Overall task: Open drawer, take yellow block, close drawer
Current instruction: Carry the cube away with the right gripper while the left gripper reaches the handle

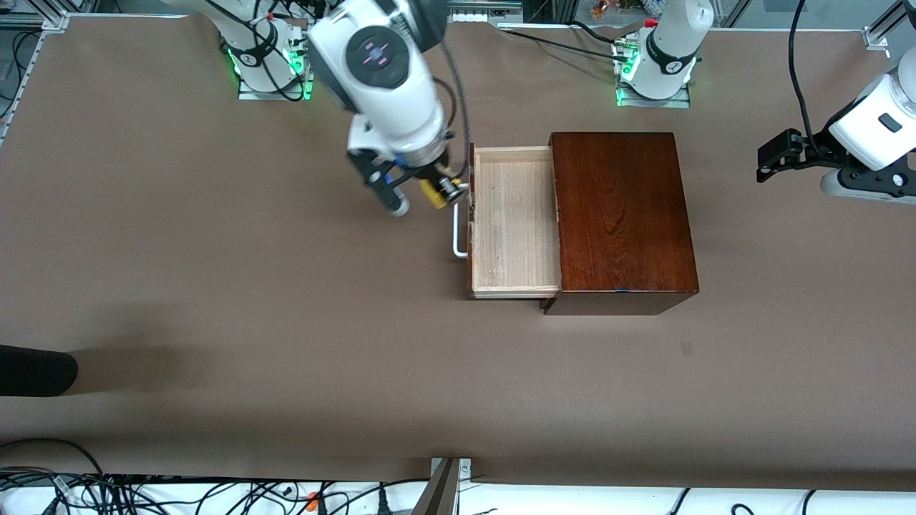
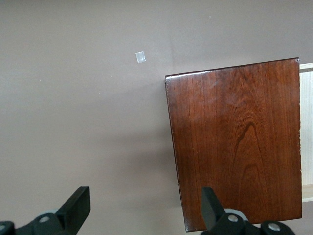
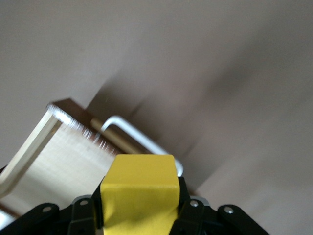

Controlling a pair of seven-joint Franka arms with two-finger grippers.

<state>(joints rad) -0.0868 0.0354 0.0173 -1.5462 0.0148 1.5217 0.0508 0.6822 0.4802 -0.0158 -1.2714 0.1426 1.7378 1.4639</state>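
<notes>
Yellow block [image 1: 432, 193] is clamped in the right gripper [image 1: 424, 196], held in the air just beside the white handle [image 1: 458, 232] of the pulled-out, emptied drawer [image 1: 514, 222]; taking looks done, so next the drawer front needs pushing shut. At the table's edge, the left gripper [image 1: 776, 156] waits with jaws apart.

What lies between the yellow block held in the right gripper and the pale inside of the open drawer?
In the front view, the drawer's dark front and white loop handle lie between it and the yellow block in the right gripper.
</notes>
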